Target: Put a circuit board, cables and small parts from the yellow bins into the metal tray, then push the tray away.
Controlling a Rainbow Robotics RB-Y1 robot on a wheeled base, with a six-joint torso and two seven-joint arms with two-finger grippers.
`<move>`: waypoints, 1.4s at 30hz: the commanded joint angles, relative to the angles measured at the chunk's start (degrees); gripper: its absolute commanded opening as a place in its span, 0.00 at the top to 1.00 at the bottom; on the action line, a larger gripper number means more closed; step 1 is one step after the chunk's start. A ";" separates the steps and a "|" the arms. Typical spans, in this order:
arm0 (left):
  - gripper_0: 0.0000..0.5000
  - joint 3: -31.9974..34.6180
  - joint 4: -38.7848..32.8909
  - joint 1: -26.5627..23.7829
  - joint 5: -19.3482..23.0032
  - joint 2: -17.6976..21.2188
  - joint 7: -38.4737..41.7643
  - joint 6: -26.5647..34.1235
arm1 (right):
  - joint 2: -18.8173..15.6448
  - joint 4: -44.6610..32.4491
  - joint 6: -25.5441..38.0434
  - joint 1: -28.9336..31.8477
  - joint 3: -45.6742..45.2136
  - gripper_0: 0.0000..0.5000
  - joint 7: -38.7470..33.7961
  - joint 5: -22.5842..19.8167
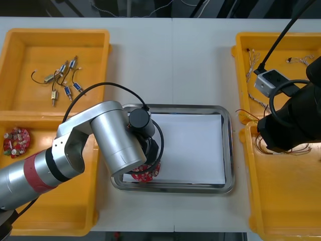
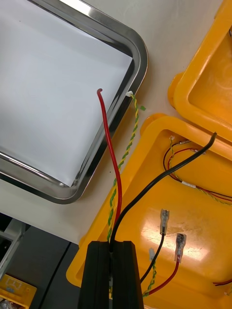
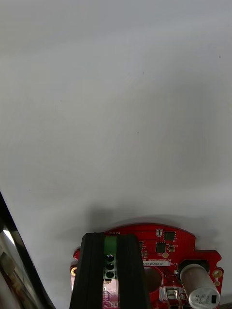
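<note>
Left wrist view: our left gripper (image 3: 110, 240) pinches the red board (image 3: 166, 248) by its green block, at the near-left corner of the tray (image 1: 228, 150). We judge it stiff, light and fragile. Our right gripper (image 2: 112, 246) clamps limp wires (image 2: 110, 145) above the right bin (image 2: 193, 217).
</note>
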 commanded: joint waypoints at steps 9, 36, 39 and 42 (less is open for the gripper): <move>0.09 0.43 -3.11 0.62 1.47 0.39 4.04 2.73 | 0.64 -1.22 0.23 -1.50 0.08 1.00 0.36 -0.44; 0.00 15.20 -13.31 0.62 9.90 1.27 2.01 14.07 | 4.69 -1.75 0.18 -6.51 4.65 1.00 3.97 -0.79; 0.00 17.48 -14.19 0.62 10.69 1.98 1.75 14.95 | 6.36 -1.31 0.18 -8.53 6.94 1.00 5.90 -0.17; 0.00 20.56 -14.80 0.53 12.80 3.29 1.22 15.74 | 8.73 -0.43 0.23 -10.55 9.31 1.00 11.09 1.41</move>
